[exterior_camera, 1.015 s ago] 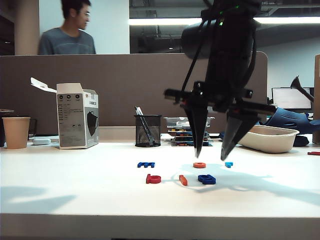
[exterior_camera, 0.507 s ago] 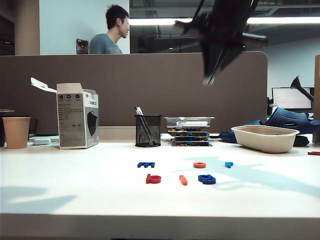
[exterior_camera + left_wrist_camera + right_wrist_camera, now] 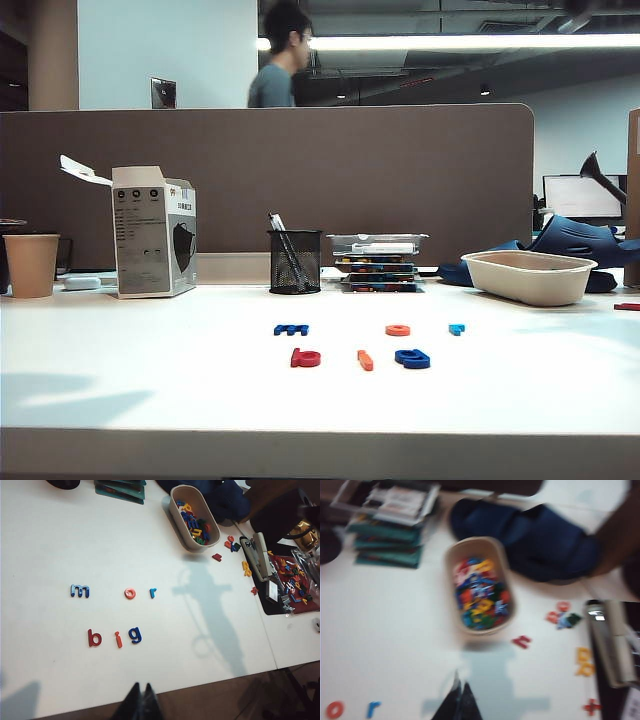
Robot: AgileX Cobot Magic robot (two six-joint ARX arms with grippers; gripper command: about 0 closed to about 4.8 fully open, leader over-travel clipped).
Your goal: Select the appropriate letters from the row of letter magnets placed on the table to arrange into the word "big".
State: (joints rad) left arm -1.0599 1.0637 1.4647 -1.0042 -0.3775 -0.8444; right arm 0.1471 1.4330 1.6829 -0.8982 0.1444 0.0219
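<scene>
word: the b [image 3: 94, 638], the i [image 3: 118, 639] and the g [image 3: 135, 634] lie side by side in reading order on the counter [image 3: 45, 545], each near but apart from the next; the spelling looks done to me
spare row: the m [image 3: 80, 591], the o [image 3: 130, 594] and the r [image 3: 152, 593] sit in a line behind the word, clear of it
left tool [image 3: 140, 706]: tips pressed together, holding nothing; it hangs above the near counter edge, with the word lying just ahead of it toward the spare row
right tool [image 3: 458, 702]: tips pressed together, empty; it is high over the right side of the counter, looking down on the tub [image 3: 481, 596] of loose letters, with the o and r off to one side; only this tool just shows in the exterior view, at the top edge
relation: the word's long axis runs along the counter's near edge, across the left tool's line of reach; the left tool is the nearer to it
next: I judge nothing needs lifting; at most a nudge to even the gaps
</scene>
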